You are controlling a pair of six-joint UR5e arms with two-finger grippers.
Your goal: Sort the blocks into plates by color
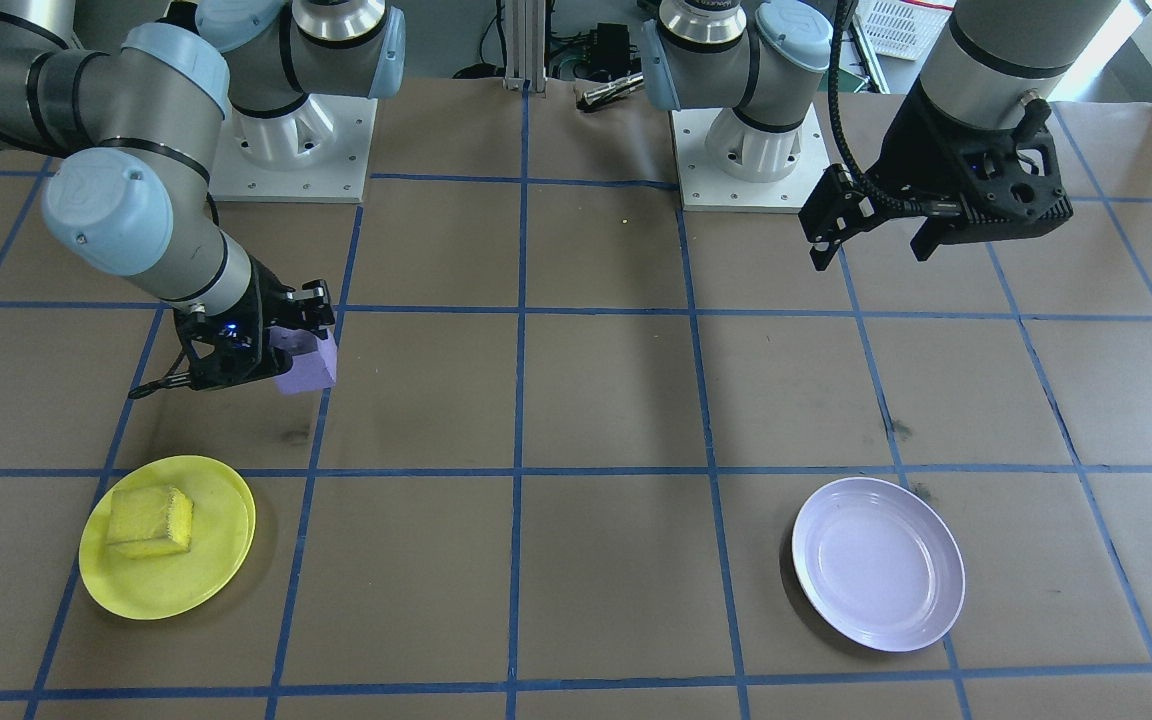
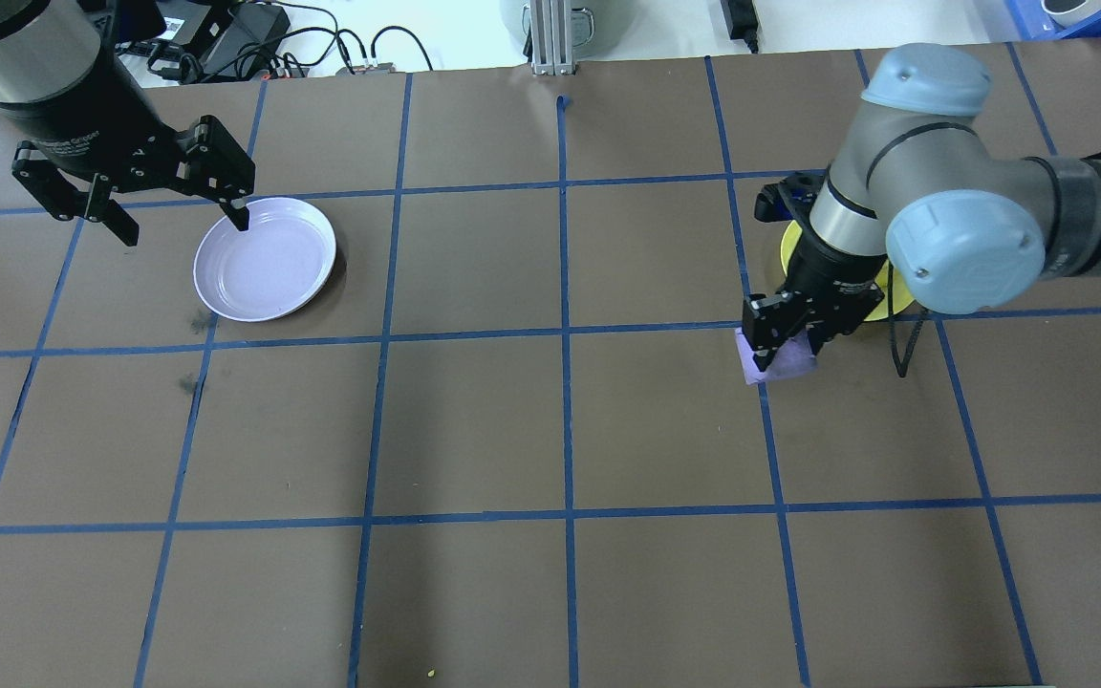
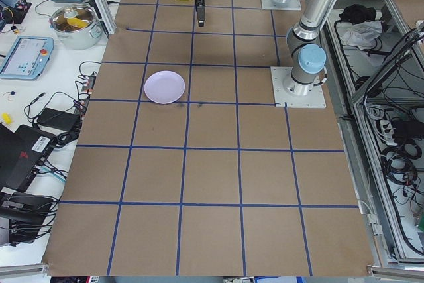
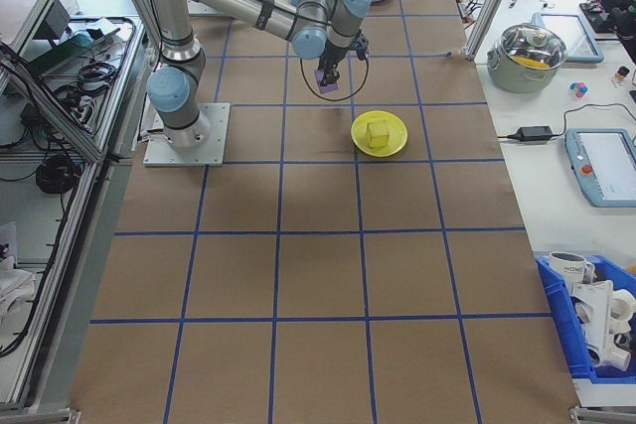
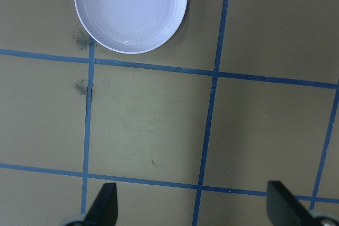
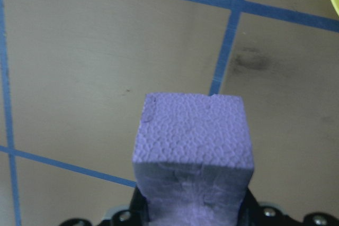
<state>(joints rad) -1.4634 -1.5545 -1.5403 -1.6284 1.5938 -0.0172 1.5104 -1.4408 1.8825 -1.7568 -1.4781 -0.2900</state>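
My right gripper (image 1: 301, 342) is shut on the pale purple block (image 1: 308, 368), and the wrist view shows the block (image 6: 193, 130) held over the brown table by a blue tape line. The yellow block (image 1: 149, 520) lies in the yellow plate (image 1: 211, 560), just beyond the right gripper (image 2: 785, 342). From overhead my right arm hides most of that plate (image 2: 789, 244). The lavender plate (image 1: 876, 565) holds nothing. My left gripper (image 2: 184, 227) hangs open above the table beside the lavender plate (image 2: 264, 258), with nothing between its fingers (image 5: 103, 205).
Blue tape lines grid the brown table. Both arm bases (image 1: 291, 150) stand at the robot's edge. A black cable (image 2: 904, 349) loops down from my right wrist. Past the far table edge lie a pot (image 4: 535, 50), tablets and cables.
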